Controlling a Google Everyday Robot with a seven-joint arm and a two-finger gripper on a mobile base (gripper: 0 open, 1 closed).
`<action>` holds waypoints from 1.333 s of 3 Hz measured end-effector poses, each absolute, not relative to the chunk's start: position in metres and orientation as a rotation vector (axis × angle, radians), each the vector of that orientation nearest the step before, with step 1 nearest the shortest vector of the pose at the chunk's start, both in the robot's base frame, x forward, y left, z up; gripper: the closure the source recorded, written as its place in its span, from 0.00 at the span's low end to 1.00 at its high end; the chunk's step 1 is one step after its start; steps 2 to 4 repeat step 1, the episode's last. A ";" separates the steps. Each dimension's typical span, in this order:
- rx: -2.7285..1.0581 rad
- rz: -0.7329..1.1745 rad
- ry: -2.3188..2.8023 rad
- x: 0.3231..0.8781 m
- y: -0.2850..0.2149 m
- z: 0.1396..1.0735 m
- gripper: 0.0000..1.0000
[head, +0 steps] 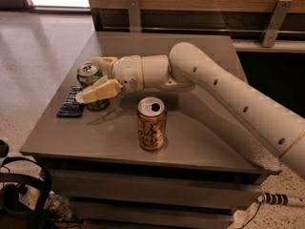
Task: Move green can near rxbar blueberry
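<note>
The green can point(88, 72) stands upright on the grey table point(205, 142) at the left. Its left side is right next to the rxbar blueberry point(70, 102), a dark navy wrapper lying flat near the table's left edge. My gripper point(88, 79) reaches in from the right and is open around the can. One cream finger point(99, 90) is in front of the can and hides its lower half. The other finger point(104, 61) is behind it.
A larger orange-gold can point(151, 123) with an open top stands in the front middle of the table, just below my forearm. A wooden wall with metal brackets point(272, 22) runs behind the table. Cables and gear point(19, 199) lie on the floor at front left.
</note>
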State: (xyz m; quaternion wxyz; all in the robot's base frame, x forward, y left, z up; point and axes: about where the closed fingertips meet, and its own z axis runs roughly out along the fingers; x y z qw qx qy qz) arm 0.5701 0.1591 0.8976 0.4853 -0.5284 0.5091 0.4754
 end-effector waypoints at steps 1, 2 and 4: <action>-1.286 1.157 1.239 0.570 0.159 0.898 0.00; -1.286 1.157 1.239 0.570 0.159 0.898 0.00; -1.286 1.157 1.239 0.570 0.159 0.898 0.00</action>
